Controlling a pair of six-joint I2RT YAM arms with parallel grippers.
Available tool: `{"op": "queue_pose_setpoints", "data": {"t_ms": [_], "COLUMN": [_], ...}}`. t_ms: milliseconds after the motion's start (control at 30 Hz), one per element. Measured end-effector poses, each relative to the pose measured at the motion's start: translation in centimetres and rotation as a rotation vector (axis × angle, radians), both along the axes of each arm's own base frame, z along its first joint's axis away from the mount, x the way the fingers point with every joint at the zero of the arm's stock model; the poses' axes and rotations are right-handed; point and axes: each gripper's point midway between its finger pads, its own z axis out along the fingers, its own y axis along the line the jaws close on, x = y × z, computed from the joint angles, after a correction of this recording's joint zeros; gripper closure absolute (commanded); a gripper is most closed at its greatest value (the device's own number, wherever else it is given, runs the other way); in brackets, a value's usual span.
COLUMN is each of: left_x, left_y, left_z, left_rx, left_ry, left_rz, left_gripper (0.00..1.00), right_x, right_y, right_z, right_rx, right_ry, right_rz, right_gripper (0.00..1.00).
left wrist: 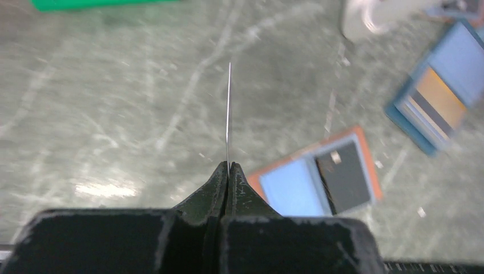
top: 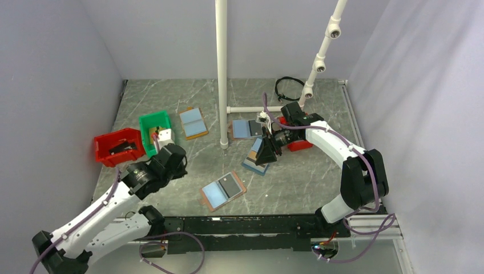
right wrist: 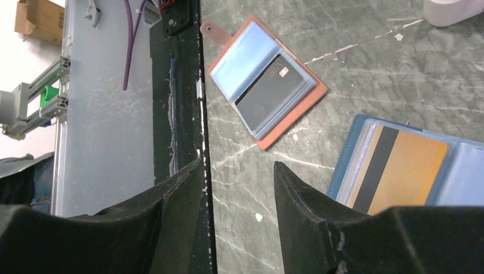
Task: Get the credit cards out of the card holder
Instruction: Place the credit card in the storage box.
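Observation:
The card holder (top: 222, 191) lies open near the table's front, tan-brown rim, light blue inside. One half shows a dark grey credit card (right wrist: 268, 91); the holder also shows in the left wrist view (left wrist: 319, 180). My left gripper (left wrist: 228, 165) is shut on a thin card (left wrist: 229, 114) seen edge-on, held above the table beside the green bin. In the top view that gripper (top: 162, 140) is left of the holder. My right gripper (right wrist: 238, 165) is open and empty, hovering over the navy-rimmed holder (right wrist: 394, 165) behind the card holder.
A red bin (top: 118, 146) and a green bin (top: 154, 131) stand at the left. Two more open holders (top: 193, 123) (top: 246, 129) lie at the back. A white pole (top: 222, 74) rises mid-table. A red box (top: 297, 142) sits under the right arm.

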Motion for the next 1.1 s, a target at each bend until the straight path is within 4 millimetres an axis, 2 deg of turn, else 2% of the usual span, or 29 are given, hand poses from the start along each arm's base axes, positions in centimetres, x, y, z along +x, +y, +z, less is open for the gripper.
{"op": "queue_pose_setpoints", "data": {"t_ms": [200,300,500,567,633,900,1100], "left_x": [3.4,5.5,9.6,10.6,11.2,13.8,14.2], "left_y": [6.4,9.3,16.6,19.3,21.0,24.9,27.1], "left_z": [0.8,2.2,4.8,5.0,5.0,5.7,3.5], "left_rx": [0.135,0.154,0.06,0.002,-0.048,-0.201,-0.256], "left_ry": [-0.049,-0.095,-0.176,-0.195,-0.21,-0.236,-0.211], "left_rz": [0.166,0.216,0.457,0.56,0.638,0.945,1.154], "left_gripper": [1.0,1.0,1.0,1.0,1.0,1.0,1.0], "right_x": [0.0,0.0,0.0,0.0,0.0,-0.2,-0.5], "right_y": [0.0,0.0,0.0,0.0,0.0,0.0,0.0], "right_z": [-0.3,-0.3,-0.3,-0.2,-0.1,0.5,0.6], "right_rx": [-0.004,-0.004,-0.004,-0.002,0.001,0.016,0.024], "right_ry": [0.004,0.004,0.004,0.002,-0.001,-0.015,-0.022], "right_rz": [-0.005,-0.006,-0.006,-0.006,-0.005,0.003,0.016], "right_gripper": [0.49,0.5,0.5,0.51,0.51,0.51,0.51]}}
